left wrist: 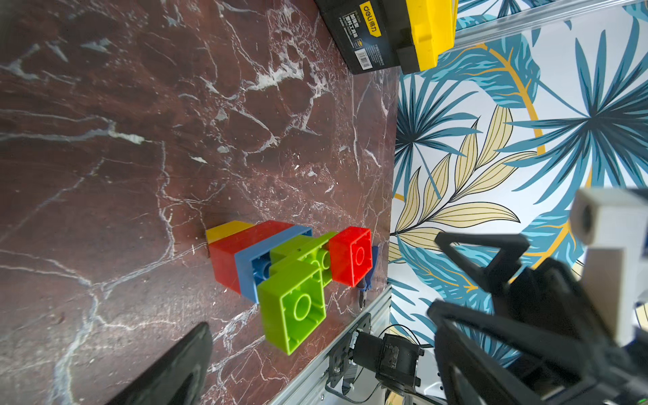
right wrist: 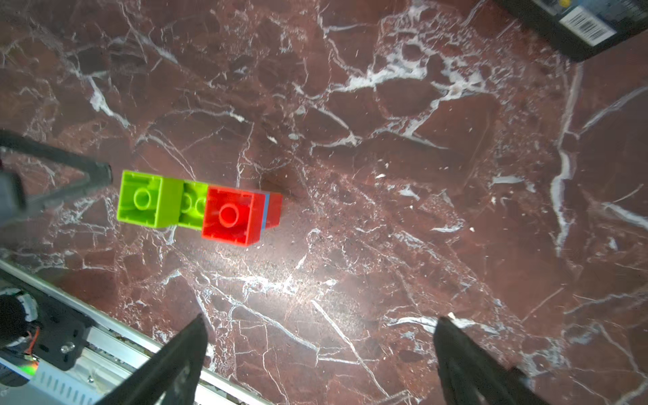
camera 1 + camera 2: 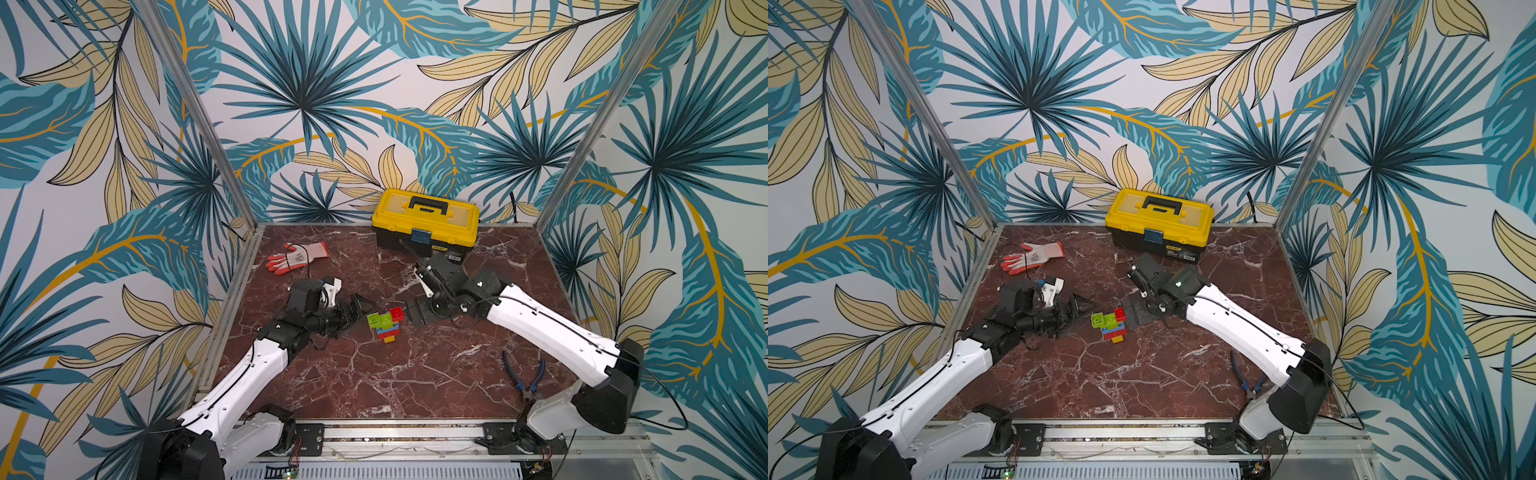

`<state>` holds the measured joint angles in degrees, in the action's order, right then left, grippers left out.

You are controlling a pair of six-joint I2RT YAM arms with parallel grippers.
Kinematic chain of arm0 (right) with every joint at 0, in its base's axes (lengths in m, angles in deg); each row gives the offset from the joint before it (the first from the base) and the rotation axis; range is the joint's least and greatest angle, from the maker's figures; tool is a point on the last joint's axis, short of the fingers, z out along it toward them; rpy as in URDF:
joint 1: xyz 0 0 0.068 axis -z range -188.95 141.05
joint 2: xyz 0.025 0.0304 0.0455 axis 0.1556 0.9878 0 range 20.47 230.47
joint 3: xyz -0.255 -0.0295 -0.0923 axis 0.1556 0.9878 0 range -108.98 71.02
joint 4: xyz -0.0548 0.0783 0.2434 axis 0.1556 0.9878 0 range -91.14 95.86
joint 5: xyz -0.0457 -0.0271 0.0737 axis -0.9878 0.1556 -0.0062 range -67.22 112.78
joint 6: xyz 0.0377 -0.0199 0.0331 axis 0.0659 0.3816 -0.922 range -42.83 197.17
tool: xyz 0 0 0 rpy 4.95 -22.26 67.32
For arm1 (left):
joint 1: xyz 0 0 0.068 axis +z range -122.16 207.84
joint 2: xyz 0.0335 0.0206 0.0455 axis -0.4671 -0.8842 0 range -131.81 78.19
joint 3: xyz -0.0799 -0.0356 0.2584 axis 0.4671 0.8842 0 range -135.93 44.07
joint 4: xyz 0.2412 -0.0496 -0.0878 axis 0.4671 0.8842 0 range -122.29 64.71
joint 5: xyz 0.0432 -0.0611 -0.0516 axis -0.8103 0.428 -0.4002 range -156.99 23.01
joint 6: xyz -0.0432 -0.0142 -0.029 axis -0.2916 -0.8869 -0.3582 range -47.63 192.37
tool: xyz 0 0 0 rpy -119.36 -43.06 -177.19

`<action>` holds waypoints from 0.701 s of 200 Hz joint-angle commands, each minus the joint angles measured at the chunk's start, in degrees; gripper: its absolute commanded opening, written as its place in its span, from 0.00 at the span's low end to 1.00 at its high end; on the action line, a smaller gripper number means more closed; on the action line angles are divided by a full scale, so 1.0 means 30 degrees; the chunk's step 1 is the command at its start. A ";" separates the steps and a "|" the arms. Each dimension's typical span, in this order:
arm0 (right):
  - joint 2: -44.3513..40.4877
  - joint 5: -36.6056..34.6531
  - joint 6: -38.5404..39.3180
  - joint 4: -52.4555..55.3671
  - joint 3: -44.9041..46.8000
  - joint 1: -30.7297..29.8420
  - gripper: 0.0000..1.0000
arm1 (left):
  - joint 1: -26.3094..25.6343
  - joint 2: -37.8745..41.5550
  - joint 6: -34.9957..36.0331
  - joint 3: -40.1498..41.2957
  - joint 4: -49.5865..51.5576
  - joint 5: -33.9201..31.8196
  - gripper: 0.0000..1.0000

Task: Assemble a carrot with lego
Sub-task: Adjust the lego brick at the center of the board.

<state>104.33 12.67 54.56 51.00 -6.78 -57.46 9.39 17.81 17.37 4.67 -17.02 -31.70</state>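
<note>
The carrot (image 3: 385,326) (image 3: 1109,324) stands upright on the marble table, free of both grippers. Its yellow tip points down at the table, with red and blue bricks above it, then lime-green leaves and a small red brick at the top. The left wrist view shows the carrot (image 1: 280,266) just beyond the fingers, and the right wrist view shows the carrot (image 2: 196,207) from its leaf end. My left gripper (image 3: 355,309) (image 1: 322,321) stands open close to its left. My right gripper (image 3: 415,318) (image 2: 321,319) stands open close to its right. Neither holds anything.
A yellow toolbox (image 3: 426,220) stands shut at the back of the table. An orange and white glove (image 3: 297,255) lies at the back left. Blue-handled pliers (image 3: 528,374) lie at the front right beside the right arm. A metal rail (image 3: 399,434) runs along the front edge.
</note>
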 commanded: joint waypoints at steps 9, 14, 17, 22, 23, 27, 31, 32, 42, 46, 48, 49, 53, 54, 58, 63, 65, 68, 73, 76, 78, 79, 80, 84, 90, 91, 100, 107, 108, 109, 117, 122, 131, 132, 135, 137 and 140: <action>-0.2029 -0.4518 -0.0503 -0.7782 0.5100 -0.2705 0.99 | 0.0380 -0.0502 0.0758 0.0161 -0.0163 -0.0265 0.99; -0.2472 -0.5224 -0.0278 -0.9241 0.6245 -0.3228 0.99 | 0.0400 -0.0576 0.0826 0.0154 -0.0210 -0.0298 1.00; -0.2732 -0.5604 -0.0184 -1.0119 0.6832 -0.3452 0.99 | 0.0442 -0.0644 0.0864 0.0136 -0.0213 -0.0299 0.99; -0.3057 -0.6137 -0.0365 -1.1192 0.7707 -0.3776 0.99 | 0.0526 -0.0685 0.0895 0.0125 -0.0225 -0.0318 0.99; -0.3097 -0.6277 -0.0442 -1.1400 0.7841 -0.3822 0.99 | 0.0541 -0.0694 0.0899 0.0139 -0.0226 -0.0313 0.99; -0.3279 -0.6650 -0.0718 -1.2092 0.8435 -0.3961 0.99 | 0.0602 -0.0747 0.0943 0.0104 -0.0240 -0.0301 0.99; -0.3442 -0.6875 -0.0918 -1.2726 0.8979 -0.4083 0.99 | 0.0673 -0.0734 0.1000 0.0081 -0.0227 -0.0258 0.99; -0.3465 -0.6909 -0.0939 -1.2870 0.9107 -0.4108 0.99 | 0.0703 -0.0733 0.1010 0.0088 -0.0241 -0.0239 0.99; -0.3547 -0.7456 -0.1331 -1.4835 1.0251 -0.4484 0.99 | 0.0954 -0.0735 0.1082 0.0037 -0.0226 -0.0154 0.99; -0.3569 -0.7770 -0.1442 -1.5371 1.0680 -0.4672 0.99 | 0.1089 -0.0748 0.1119 0.0015 -0.0226 -0.0062 0.99; -0.3553 -0.7948 -0.1453 -1.5757 1.0899 -0.4765 0.99 | 0.1159 -0.0751 0.1125 0.0009 -0.0226 -0.0034 0.99; -0.3550 -0.8002 -0.1441 -1.5924 1.1004 -0.4844 0.99 | 0.1180 -0.0742 0.1160 -0.0006 -0.0226 -0.0010 0.99; -0.3562 -0.8285 -0.1379 -1.6754 1.1478 -0.5100 0.99 | 0.1295 -0.0735 0.1210 -0.0021 -0.0215 0.0107 0.99; -0.3540 -0.8317 -0.1374 -1.6935 1.1630 -0.5158 0.99 | 0.1336 -0.0734 0.1203 -0.0036 -0.0206 0.0119 0.99; -0.3505 -0.8602 -0.1384 -1.7689 1.2061 -0.5421 0.99 | 0.1454 -0.0718 0.1229 -0.0048 -0.0197 0.0234 0.99; -0.3467 -0.8981 -0.1491 -1.8694 1.2615 -0.5716 0.99 | 0.1637 -0.0704 0.1296 -0.0022 -0.0196 0.0299 0.99; -0.3417 -0.9115 -0.1546 -1.9122 1.2855 -0.5825 0.99 | 0.1699 -0.0682 0.1294 -0.0007 -0.0196 0.0305 0.99; -0.3329 -0.9258 -0.1556 -1.9876 1.3195 -0.5973 0.99 | 0.1820 -0.0675 0.1300 0.0020 -0.0204 0.0362 1.00; -0.3175 -0.9453 -0.1588 -2.1108 1.3784 -0.6196 0.99 | 0.1971 -0.0674 0.1359 0.0035 -0.0213 0.0410 0.99; -0.3039 -0.9637 -0.1646 -2.1812 1.4066 -0.6309 0.99 | 0.2092 -0.0689 0.1403 0.0066 -0.0199 0.0449 0.99; -0.2937 -0.9762 -0.1673 -2.2187 1.4243 -0.6420 0.99 | 0.2157 -0.0700 0.1431 0.0066 -0.0197 0.0467 0.99; -0.2890 -0.9847 -0.1682 -2.2464 1.4331 -0.6462 0.99 | 0.2192 -0.0716 0.1445 0.0066 -0.0197 0.0475 0.99; -0.2838 -0.9918 -0.1687 -2.2676 1.4405 -0.6499 0.99 | 0.2224 -0.0725 0.1467 0.0066 -0.0197 0.0494 0.99; -0.2562 -1.0106 -0.1651 -2.3457 1.4704 -0.6633 0.99 | 0.2342 -0.0754 0.1535 0.0081 -0.0204 0.0570 1.00; -0.2150 -1.0343 -0.1584 -2.4675 1.5039 -0.6857 0.99 | 0.2546 -0.0833 0.1605 0.0095 -0.0197 0.0636 0.99; -0.2102 -1.0401 -0.1564 -2.4836 1.5110 -0.6901 0.99 | 0.2562 -0.0856 0.1605 0.0095 -0.0197 0.0633 0.99; -0.1440 -1.0894 -0.1178 -2.6307 1.5437 -0.7266 0.99 | 0.2806 -0.1028 0.1706 0.0081 -0.0204 0.0709 1.00; -0.0898 -1.1134 -0.0710 -2.7608 1.5653 -0.7500 0.99 | 0.2929 -0.1156 0.1837 0.0024 -0.0207 0.0782 0.99; -0.0845 -1.1206 -0.0644 -2.7942 1.5653 -0.7545 0.99 | 0.2944 -0.1179 0.1853 0.0016 -0.0202 0.0779 1.00; -0.0790 -1.1243 -0.0597 -2.7942 1.5680 -0.7582 0.99 | 0.2952 -0.1190 0.1861 0.0012 -0.0214 0.0792 0.99; -0.0226 -1.1637 -0.0279 -2.9089 1.5764 -0.7797 0.98 | 0.3097 -0.1360 0.1946 -0.0076 -0.0211 0.0905 0.99; 0.0170 -1.1769 0.0014 -2.9580 1.5787 -0.7934 0.98 | 0.3184 -0.1452 0.2010 -0.0133 -0.0197 0.0962 0.99; 0.0885 -1.1910 0.0565 -3.0708 1.5826 -0.8121 0.98 | 0.3303 -0.1623 0.2117 -0.0268 -0.0225 0.1070 0.99; 0.0939 -1.1961 0.0608 -3.0811 1.5840 -0.8148 0.98 | 0.3307 -0.1632 0.2125 -0.0277 -0.0211 0.1070 0.99; 0.1156 -1.2118 0.0731 -3.1180 1.5853 -0.8249 0.98 | 0.3336 -0.1680 0.2158 -0.0317 -0.0206 0.1110 0.99; 0.1283 -1.2228 0.0811 -3.1436 1.5869 -0.8281 0.98 | 0.3361 -0.1709 0.2183 -0.0345 -0.0199 0.1123 0.99; 0.1539 -1.2375 0.0983 -3.1844 1.5923 -0.8375 0.98 | 0.3416 -0.1748 0.2191 -0.0385 -0.0211 0.1124 0.99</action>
<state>105.09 -18.85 53.32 -28.05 39.60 -80.93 18.46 13.44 21.85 4.71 -17.04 -29.74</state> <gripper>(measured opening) 0.980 0.994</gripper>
